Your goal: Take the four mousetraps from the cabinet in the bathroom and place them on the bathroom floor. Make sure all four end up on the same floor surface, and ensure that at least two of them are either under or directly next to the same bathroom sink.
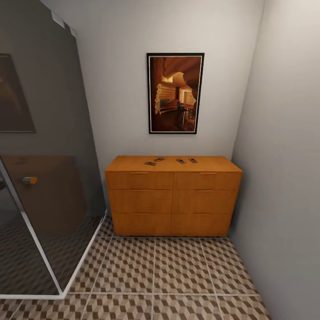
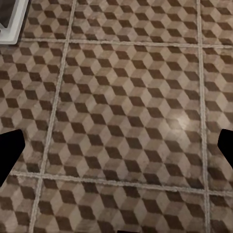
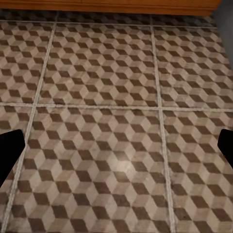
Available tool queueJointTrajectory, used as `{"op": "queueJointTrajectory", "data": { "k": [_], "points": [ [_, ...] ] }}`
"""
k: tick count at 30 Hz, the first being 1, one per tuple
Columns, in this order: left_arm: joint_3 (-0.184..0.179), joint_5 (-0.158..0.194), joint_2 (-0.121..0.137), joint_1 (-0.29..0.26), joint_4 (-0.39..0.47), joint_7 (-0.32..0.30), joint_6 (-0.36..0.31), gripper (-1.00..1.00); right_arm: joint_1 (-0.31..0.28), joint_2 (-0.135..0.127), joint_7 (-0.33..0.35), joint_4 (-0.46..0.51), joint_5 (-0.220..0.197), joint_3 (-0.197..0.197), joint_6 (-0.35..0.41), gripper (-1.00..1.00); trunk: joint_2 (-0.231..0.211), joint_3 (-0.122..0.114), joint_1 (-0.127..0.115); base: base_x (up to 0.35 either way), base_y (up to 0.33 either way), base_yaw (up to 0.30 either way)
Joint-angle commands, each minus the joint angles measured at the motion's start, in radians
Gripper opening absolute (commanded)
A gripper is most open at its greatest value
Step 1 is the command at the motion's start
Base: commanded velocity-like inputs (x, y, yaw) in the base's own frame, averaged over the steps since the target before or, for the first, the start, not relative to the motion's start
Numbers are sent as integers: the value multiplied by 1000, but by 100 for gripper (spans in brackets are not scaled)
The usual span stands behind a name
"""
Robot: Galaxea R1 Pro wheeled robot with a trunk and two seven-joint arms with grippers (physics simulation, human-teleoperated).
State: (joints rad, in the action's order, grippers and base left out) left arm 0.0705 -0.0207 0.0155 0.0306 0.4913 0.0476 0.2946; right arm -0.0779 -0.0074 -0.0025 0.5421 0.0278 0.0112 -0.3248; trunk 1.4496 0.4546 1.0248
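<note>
Both grippers, left and right, hang spread and empty over the bathroom floor, while all four mousetraps lie along the cabinet top's rear edge, none yet moved.

I can read no text, label, brand or number anywhere. The framed picture at upper centre of the head view carries only an orange-brown scene, no lettering. The mousetraps on the cabinet are too small to show any print.
</note>
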Motion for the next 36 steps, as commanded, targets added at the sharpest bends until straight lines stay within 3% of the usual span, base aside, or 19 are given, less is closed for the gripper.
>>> {"op": "queueJointTrajectory", "data": {
  "k": [1, 9, 21, 36],
  "points": [
    [0, -2, 0, 0, 1, 3, 1, 100, 0, 0, 0, -1, 3, 1, -3, 100, 0, 1, 0, 101, -30, 0],
    [0, -2, 0, 0, 1, 3, 1, 100, -1, 1, 1, 0, 3, 1, -3, 100, 0, 1, 0, 156, -77, -37],
    [0, -2, 0, 0, 1, 3, 1, 100, -1, 1, 0, 1, 3, 1, -3, 100, 0, 1, 0, 113, -46, -192],
    [0, -2, 0, 0, 1, 3, 1, 100, -1, 1, 0, 1, 3, 1, -3, 100, 0, 1, 0, 47, -43, -18]
  ]
}}
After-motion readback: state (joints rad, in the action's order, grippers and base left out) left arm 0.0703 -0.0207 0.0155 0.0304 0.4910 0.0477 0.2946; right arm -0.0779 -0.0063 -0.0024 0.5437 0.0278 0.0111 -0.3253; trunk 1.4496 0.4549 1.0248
